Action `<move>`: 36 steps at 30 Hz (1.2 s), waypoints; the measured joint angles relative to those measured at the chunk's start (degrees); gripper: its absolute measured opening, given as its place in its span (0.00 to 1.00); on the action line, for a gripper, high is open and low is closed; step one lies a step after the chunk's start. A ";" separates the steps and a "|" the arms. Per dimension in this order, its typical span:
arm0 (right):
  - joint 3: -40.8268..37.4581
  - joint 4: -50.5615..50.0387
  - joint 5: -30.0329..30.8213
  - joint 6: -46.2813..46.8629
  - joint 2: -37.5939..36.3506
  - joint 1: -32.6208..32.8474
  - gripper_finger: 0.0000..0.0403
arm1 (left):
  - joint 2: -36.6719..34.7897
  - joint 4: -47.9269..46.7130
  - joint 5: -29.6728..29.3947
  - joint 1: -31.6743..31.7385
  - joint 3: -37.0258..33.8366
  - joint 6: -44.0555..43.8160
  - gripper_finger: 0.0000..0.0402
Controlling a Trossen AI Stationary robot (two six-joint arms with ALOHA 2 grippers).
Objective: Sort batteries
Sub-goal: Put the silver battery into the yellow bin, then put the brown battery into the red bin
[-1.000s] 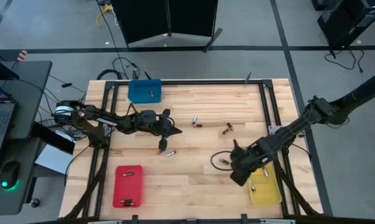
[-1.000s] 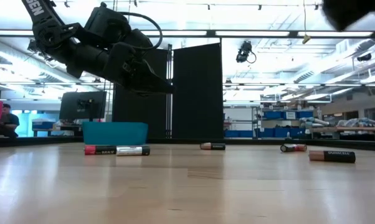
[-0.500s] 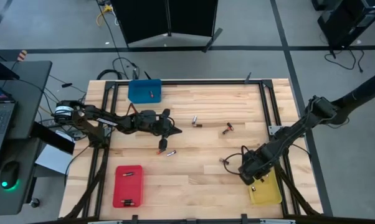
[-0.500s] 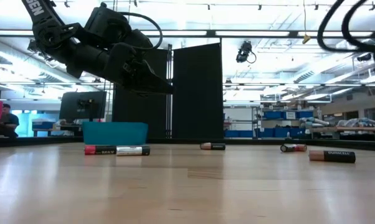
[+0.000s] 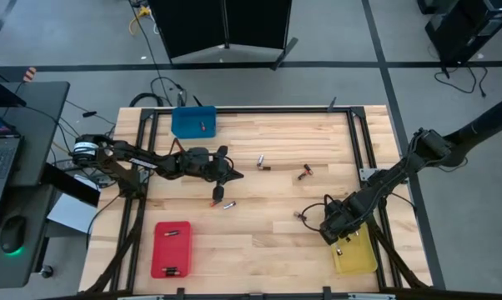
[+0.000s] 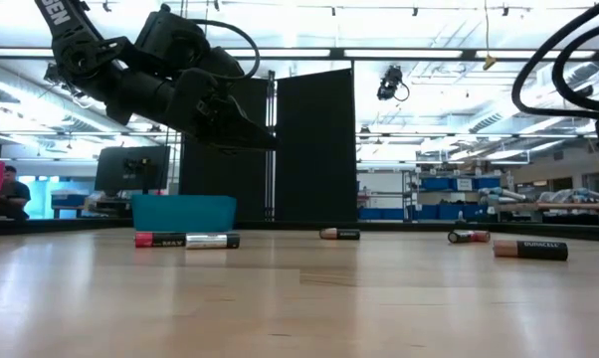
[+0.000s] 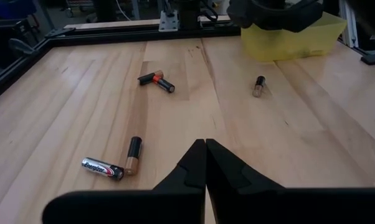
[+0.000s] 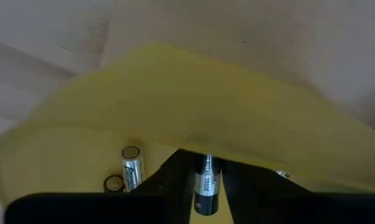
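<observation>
Loose batteries lie on their sides on the wooden table: three pairs and one (image 5: 299, 215) single. My right gripper (image 5: 343, 237) points down over the far left corner of the yellow tray (image 5: 358, 257). It is shut on a black-and-silver battery (image 8: 205, 183). Three more batteries (image 8: 131, 165) rest in that tray. My left gripper (image 5: 234, 175) hangs shut above the table's left middle, touching nothing; its own view shows the shut fingertips (image 7: 205, 149) over bare wood, with two batteries (image 7: 132, 155) off to their left. My right gripper has the black-and-silver battery between its two fingers (image 8: 178, 177), one on each long side (image 8: 199, 180). The fingers come from above, pointing steeply down, and the battery lies along them. It hangs over the yellow tray's inside, clear of the tray floor.
A blue tray (image 5: 193, 121) with one battery stands at the far left. A red tray (image 5: 171, 248) with two batteries stands at the near left. A black metal frame (image 5: 359, 142) runs around the table. Bare wood lies between the trays.
My right gripper has gone down and toward the table's right edge, from beside the loose battery on the wood to the yellow tray. Its wrist has rolled on the way. The loose batteries lie where they were.
</observation>
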 joint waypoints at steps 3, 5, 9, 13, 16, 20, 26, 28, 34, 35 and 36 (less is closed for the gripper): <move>-0.04 -1.01 0.00 -0.02 0.00 0.00 0.28 | 0.00 -0.01 -0.07 0.00 0.00 -0.36 0.03; -0.04 -1.25 0.00 -0.04 0.00 0.00 0.30 | 0.00 0.00 -0.12 0.00 0.00 -0.39 0.03; 0.13 -1.38 -0.28 -0.39 0.00 0.00 0.31 | 0.00 0.00 -0.20 0.01 0.00 -0.39 0.03; 3.26 -3.96 -1.89 -2.51 0.00 0.00 0.31 | 0.00 0.00 -0.22 0.00 0.00 -0.39 0.03; 8.28 -11.91 -0.27 -5.31 0.00 0.00 0.30 | 0.00 0.00 -0.22 0.00 0.00 -0.39 0.03; 16.69 -23.96 6.11 -8.23 -0.02 -0.10 0.30 | 0.00 0.09 -0.22 0.01 0.00 -0.39 0.03; 25.18 -28.78 22.95 -15.70 -0.07 -3.36 0.29 | 0.00 0.24 -0.24 0.02 0.00 -0.39 0.03; 25.89 -28.75 27.83 -17.66 -0.07 -6.19 0.28 | 0.00 0.24 -0.24 0.00 0.00 -0.39 0.03; 24.59 -26.77 33.00 -28.22 -0.04 -19.15 0.25 | 0.00 0.24 -0.24 0.01 0.00 -0.41 0.03; 24.06 -25.27 33.04 -31.34 -0.04 -21.53 0.25 | 0.00 0.22 -0.24 0.00 0.00 -0.39 0.03; 23.39 -23.38 33.07 -34.73 -0.04 -24.11 0.25 | 0.00 0.18 -0.24 0.00 0.00 -0.39 0.03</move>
